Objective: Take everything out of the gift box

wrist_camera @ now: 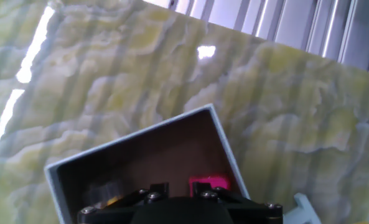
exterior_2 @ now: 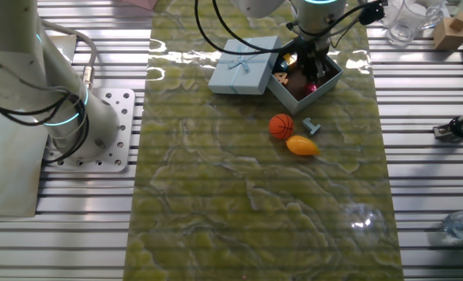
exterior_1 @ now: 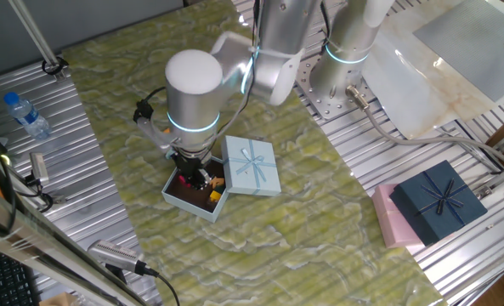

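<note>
Navy box w/ bow [exterior_1: 438, 201] sits on pink box [exterior_1: 386, 218], off the mat on metal slats. Plastic water bottle [exterior_1: 26, 115] lies far side; clear glass [exterior_2: 403, 22] & wooden block [exterior_2: 450, 30] near table corner.

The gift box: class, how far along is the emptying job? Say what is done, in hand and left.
Done: the lid is off beside the gift box, and the basketball, mango and a small grey piece lie on the mat. In hand: the gripper reaches into the box; its grip is hidden. Left: the magenta piece and small orange bits inside.
</note>
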